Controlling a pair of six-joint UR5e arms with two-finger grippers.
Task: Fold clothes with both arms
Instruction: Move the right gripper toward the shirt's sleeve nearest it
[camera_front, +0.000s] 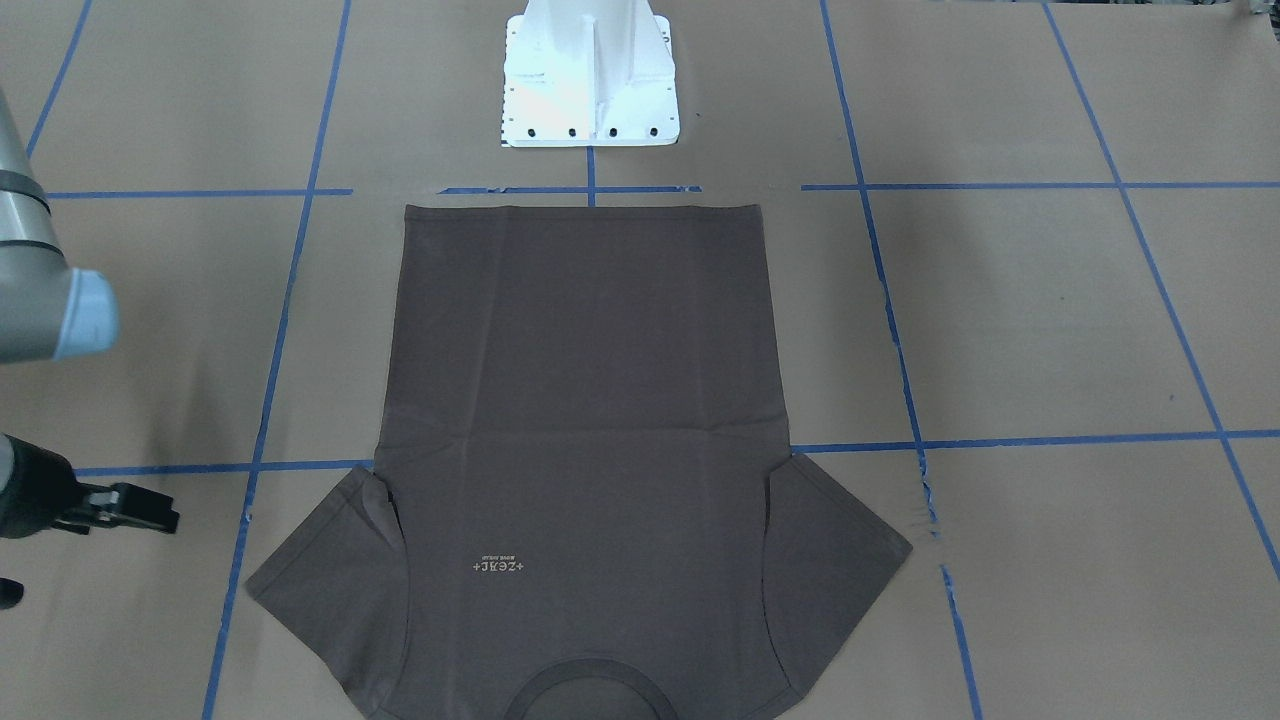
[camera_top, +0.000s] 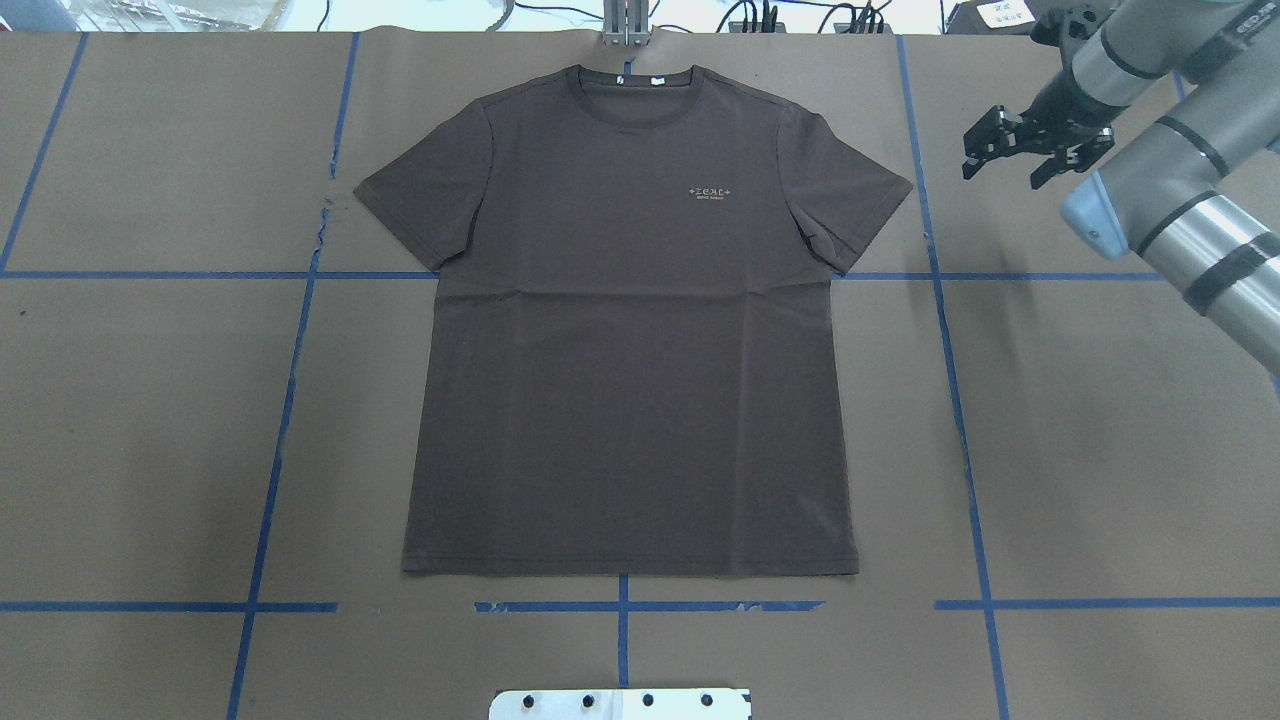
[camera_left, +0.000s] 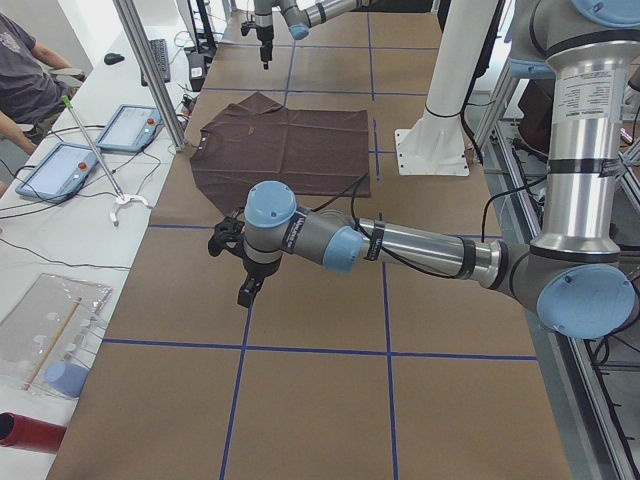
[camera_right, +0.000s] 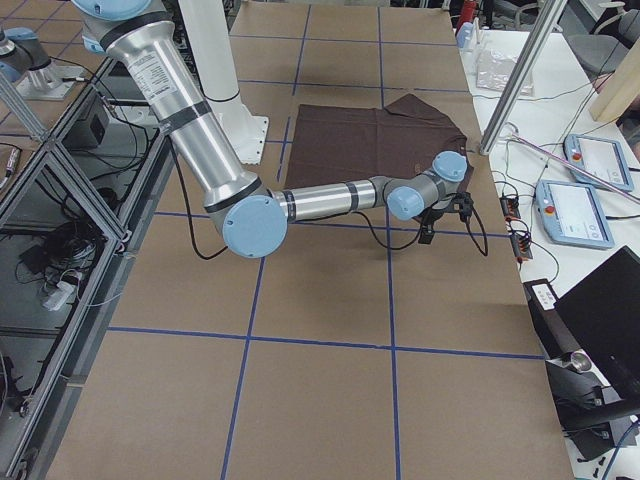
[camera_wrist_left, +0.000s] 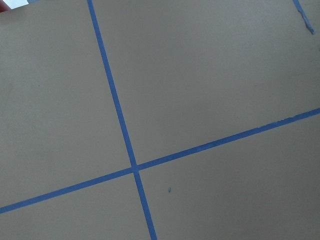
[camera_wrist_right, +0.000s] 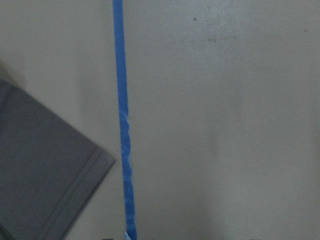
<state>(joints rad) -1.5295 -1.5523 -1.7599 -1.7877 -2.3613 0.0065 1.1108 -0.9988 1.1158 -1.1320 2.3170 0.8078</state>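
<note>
The dark brown-grey T-shirt lies flat and face up in the middle of the table, collar at the far edge and hem toward the robot's base. It also shows in the front-facing view. My right gripper hovers open and empty just beyond the shirt's right sleeve. The right wrist view shows that sleeve's hem beside a blue tape line. My left gripper hangs over bare table well to the shirt's left. It shows only in the exterior left view, and it is open.
The white metal base stands at the near edge behind the hem. Blue tape lines grid the brown table cover. A side bench with tablets and a metal post stand past the far edge, with a person there.
</note>
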